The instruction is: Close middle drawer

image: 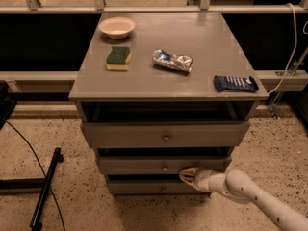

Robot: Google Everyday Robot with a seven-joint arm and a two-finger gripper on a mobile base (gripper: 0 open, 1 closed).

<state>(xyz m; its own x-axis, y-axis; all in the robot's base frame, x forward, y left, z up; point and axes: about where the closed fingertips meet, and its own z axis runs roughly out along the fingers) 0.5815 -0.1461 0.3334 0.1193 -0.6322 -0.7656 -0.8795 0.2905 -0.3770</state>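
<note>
The grey cabinet (159,76) has three drawers. The middle drawer (144,166), with a long low front and a tiny round knob (164,168), stands a little way out, less than the taller top drawer (163,134) with its brass knob. My gripper (186,175) comes in from the lower right on a white arm, its tip against the lower right part of the middle drawer's front, just right of the knob. The smallest bottom drawer (144,187) lies below it.
On the cabinet top lie a pale bowl (117,27), a green and yellow sponge (118,58), a silver snack bag (172,60) and a dark blue packet (235,83). A black stand and cable (43,189) lie on the speckled floor at left. A rail runs behind.
</note>
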